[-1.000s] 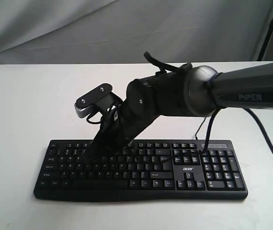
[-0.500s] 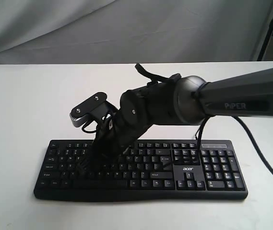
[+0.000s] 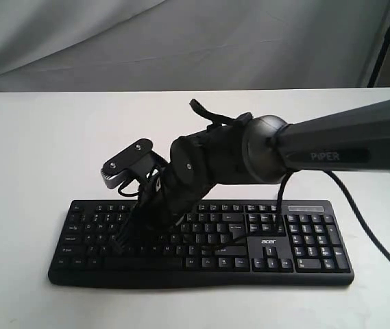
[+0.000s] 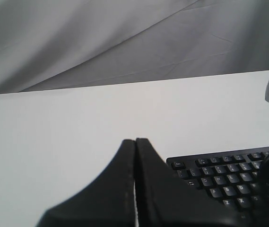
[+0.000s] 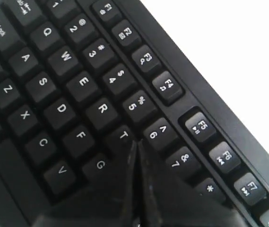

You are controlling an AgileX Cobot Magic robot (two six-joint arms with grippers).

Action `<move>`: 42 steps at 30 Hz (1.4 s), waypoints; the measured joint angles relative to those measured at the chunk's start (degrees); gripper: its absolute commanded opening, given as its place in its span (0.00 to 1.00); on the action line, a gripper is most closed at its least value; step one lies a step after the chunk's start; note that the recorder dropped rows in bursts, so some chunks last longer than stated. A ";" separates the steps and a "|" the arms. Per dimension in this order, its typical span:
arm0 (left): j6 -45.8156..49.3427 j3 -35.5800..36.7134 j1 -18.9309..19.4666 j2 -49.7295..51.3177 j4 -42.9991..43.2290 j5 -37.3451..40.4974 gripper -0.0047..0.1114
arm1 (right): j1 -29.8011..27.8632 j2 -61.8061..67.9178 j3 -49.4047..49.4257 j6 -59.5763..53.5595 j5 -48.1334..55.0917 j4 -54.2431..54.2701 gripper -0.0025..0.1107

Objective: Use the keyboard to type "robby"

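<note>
The keyboard point(image 3: 263, 250) lies flat near the table's point(image 3: 30, 151) 6 o'clock edge. Over the last second my right fingers point(image 3: 122, 236), closed and empty, have dropped onto the left letter block. In the wrist view their tip sits by T, just beside R, so I judge a press there is near, though I cannot confirm contact. My left fingers point(image 4: 135, 142), also closed on nothing, hang beyond the Esc corner. Nothing blocks the keys, but the arm hides them.
</note>
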 measured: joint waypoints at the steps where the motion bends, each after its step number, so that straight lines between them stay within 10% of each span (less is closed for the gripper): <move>1: 0.00 0.00 0.00 0.00 0.00 0.00 0.04 | 0.00 0.13 -0.03 0.00 -0.27 0.00 0.02; 19: 0.00 0.00 0.00 0.00 0.00 0.00 0.04 | 0.00 -18.76 1.61 5.98 6.98 -7.46 0.02; 29: 0.00 0.00 0.00 0.00 0.00 0.00 0.04 | 0.00 -54.39 25.28 30.38 8.90 -20.86 0.02; 42: 0.00 0.00 0.00 0.00 0.00 0.00 0.04 | 0.00 -60.24 34.28 51.47 9.37 -32.81 0.02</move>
